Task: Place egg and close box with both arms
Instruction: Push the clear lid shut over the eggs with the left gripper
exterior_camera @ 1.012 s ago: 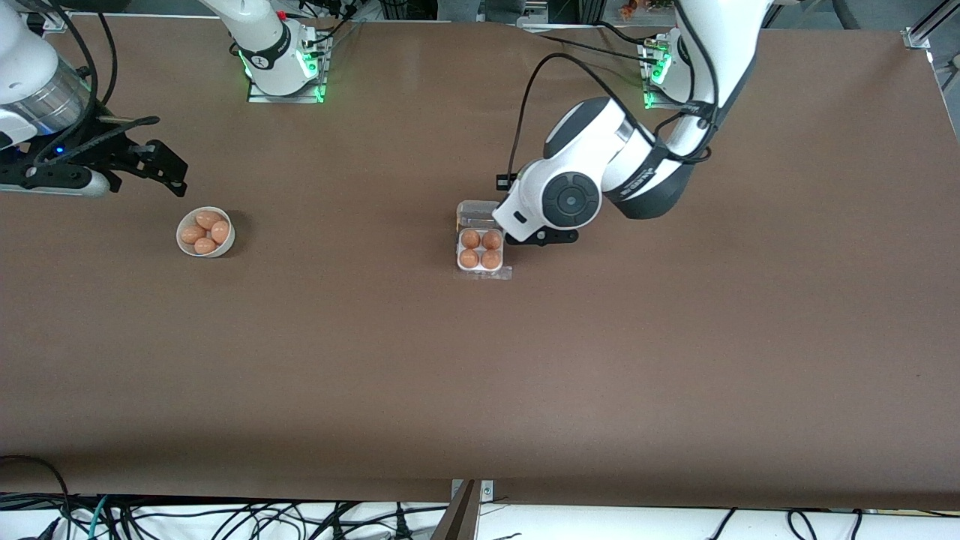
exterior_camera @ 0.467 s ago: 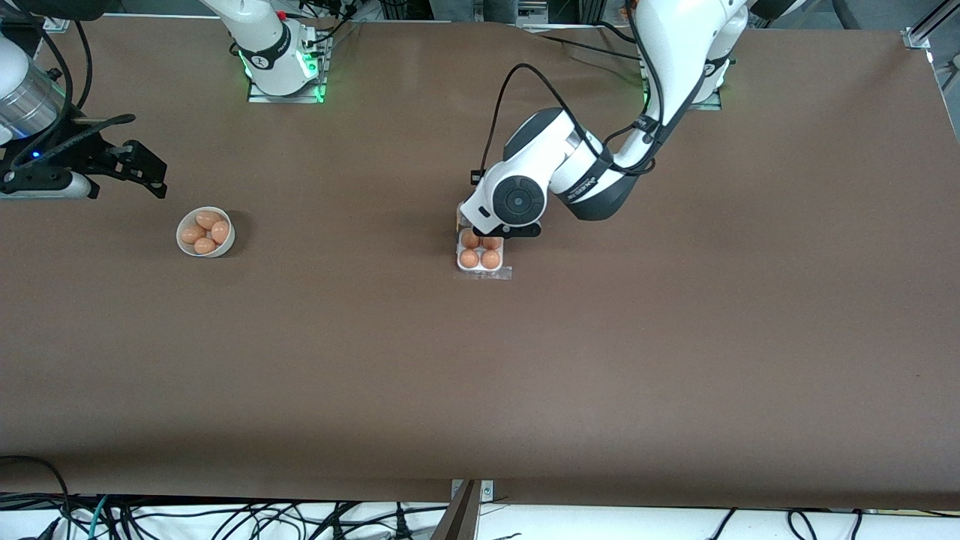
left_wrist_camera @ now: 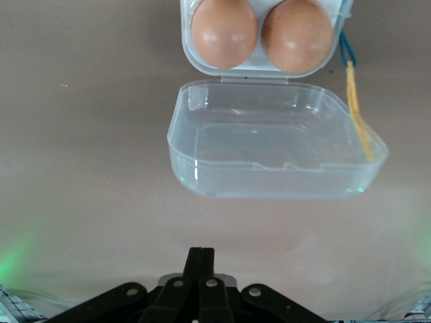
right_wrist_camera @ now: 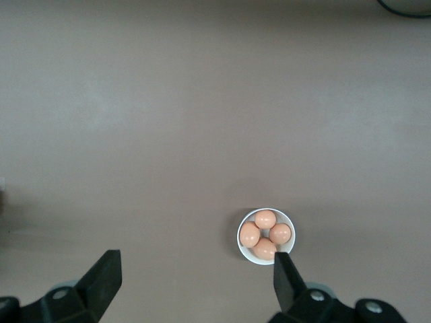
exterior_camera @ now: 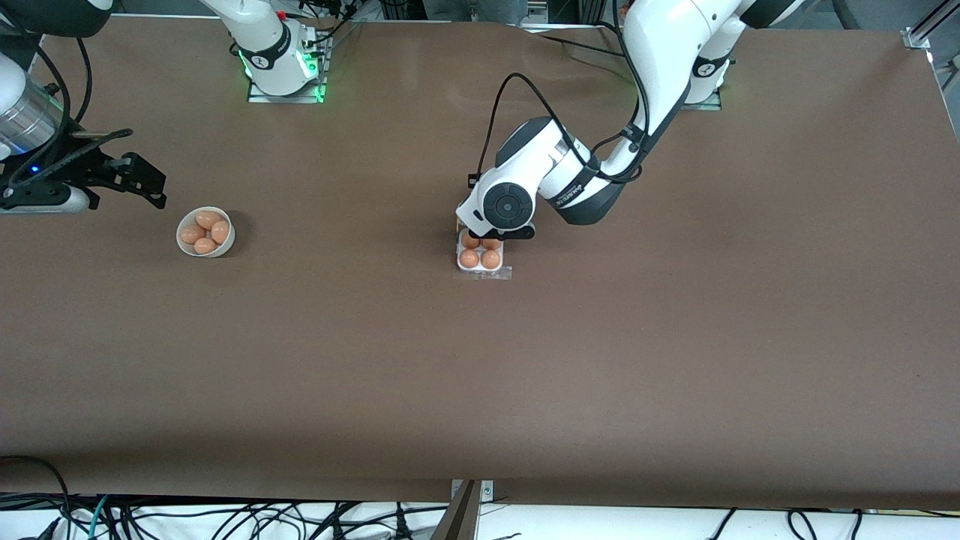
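Note:
The box (exterior_camera: 460, 262) sits mid-table with an orange-brown egg (exterior_camera: 469, 259) in each cell that shows. Its clear lid (left_wrist_camera: 276, 151) lies swung open and flat on the table, next to the tray, where two eggs (left_wrist_camera: 224, 32) show. My left gripper (left_wrist_camera: 201, 254) is shut and empty, low over the table just short of the lid's free edge. In the front view the left arm's wrist (exterior_camera: 504, 206) hides the lid. My right gripper (exterior_camera: 150, 182) hangs open and empty above the table near the bowl, at the right arm's end.
A round white bowl (exterior_camera: 181, 237) with several eggs stands toward the right arm's end, also seen as the bowl (right_wrist_camera: 240, 237) beside one right finger. Blue and yellow strings (left_wrist_camera: 353, 101) run along one side of the box.
The left arm has swung toward the box and lowered, so its wrist now covers the lid. The right gripper has drifted slightly toward the right arm's end of the table.

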Robot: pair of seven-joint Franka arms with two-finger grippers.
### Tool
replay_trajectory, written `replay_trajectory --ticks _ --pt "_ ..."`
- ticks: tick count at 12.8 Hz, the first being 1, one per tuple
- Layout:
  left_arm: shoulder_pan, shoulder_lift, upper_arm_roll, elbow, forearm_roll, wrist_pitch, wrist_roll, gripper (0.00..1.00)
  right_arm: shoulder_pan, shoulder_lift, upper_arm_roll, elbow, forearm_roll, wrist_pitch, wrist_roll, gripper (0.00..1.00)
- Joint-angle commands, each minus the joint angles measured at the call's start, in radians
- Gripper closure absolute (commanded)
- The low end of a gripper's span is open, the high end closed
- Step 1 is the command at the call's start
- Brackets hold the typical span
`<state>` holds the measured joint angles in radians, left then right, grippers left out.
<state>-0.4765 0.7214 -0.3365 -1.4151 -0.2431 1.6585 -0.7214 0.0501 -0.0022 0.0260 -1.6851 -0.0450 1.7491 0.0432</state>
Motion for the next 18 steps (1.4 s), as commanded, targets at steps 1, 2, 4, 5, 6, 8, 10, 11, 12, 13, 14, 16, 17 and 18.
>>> replay_trajectory --ticks 1,2,4,5,6,8,10,11,12,13,14,16,17,18 --pt "-0.016 0.016 0.013 0.019 0.022 0.003 -0.013 1.00 -0.016 0.014 0.006 0.032 0.020 -0.016 -0.022 0.00" --pt "-0.016 0.016 0.019 0.019 0.022 0.001 -0.013 1.00 -0.012 0.021 0.005 0.033 0.020 -0.016 -0.028 0.00" --pt "-0.017 0.016 0.019 0.019 0.034 0.003 -0.019 1.00 -0.007 0.028 0.002 0.032 0.020 -0.005 -0.028 0.00" --pt "-0.024 0.020 0.019 0.019 0.039 0.007 -0.036 1.00 -0.006 0.027 0.003 0.032 0.020 -0.008 -0.026 0.00" --pt "-0.022 0.024 0.019 0.021 0.041 0.030 -0.050 1.00 -0.007 0.028 0.003 0.032 0.020 -0.005 -0.028 0.00" --pt "-0.024 0.026 0.019 0.021 0.041 0.064 -0.059 1.00 -0.006 0.028 0.003 0.033 0.020 0.001 -0.022 0.00" --pt "-0.024 0.026 0.019 0.021 0.041 0.073 -0.069 1.00 -0.007 0.028 0.003 0.032 0.020 0.001 -0.019 0.00" --pt "-0.022 0.026 0.019 0.021 0.041 0.084 -0.069 1.00 -0.009 0.030 0.002 0.032 0.020 0.001 -0.019 0.00" --pt "-0.022 0.026 0.020 0.021 0.041 0.099 -0.072 1.00 -0.009 0.030 0.002 0.032 0.022 0.001 -0.019 0.00" --pt "-0.021 0.026 0.022 0.021 0.041 0.115 -0.082 1.00 -0.010 0.030 0.002 0.032 0.022 0.001 -0.017 0.00" --pt "-0.021 0.024 0.030 0.022 0.041 0.136 -0.087 1.00 -0.009 0.033 0.002 0.032 0.022 0.003 -0.016 0.00" --pt "-0.019 0.024 0.053 0.027 0.039 0.162 -0.087 1.00 -0.010 0.034 0.002 0.028 0.022 0.003 -0.016 0.00" --pt "-0.016 0.021 0.075 0.030 0.038 0.181 -0.087 1.00 -0.010 0.036 0.002 0.030 0.022 0.003 -0.020 0.00" --pt "-0.016 0.020 0.091 0.053 0.038 0.185 -0.087 1.00 -0.010 0.036 0.002 0.028 0.022 0.003 -0.023 0.00"
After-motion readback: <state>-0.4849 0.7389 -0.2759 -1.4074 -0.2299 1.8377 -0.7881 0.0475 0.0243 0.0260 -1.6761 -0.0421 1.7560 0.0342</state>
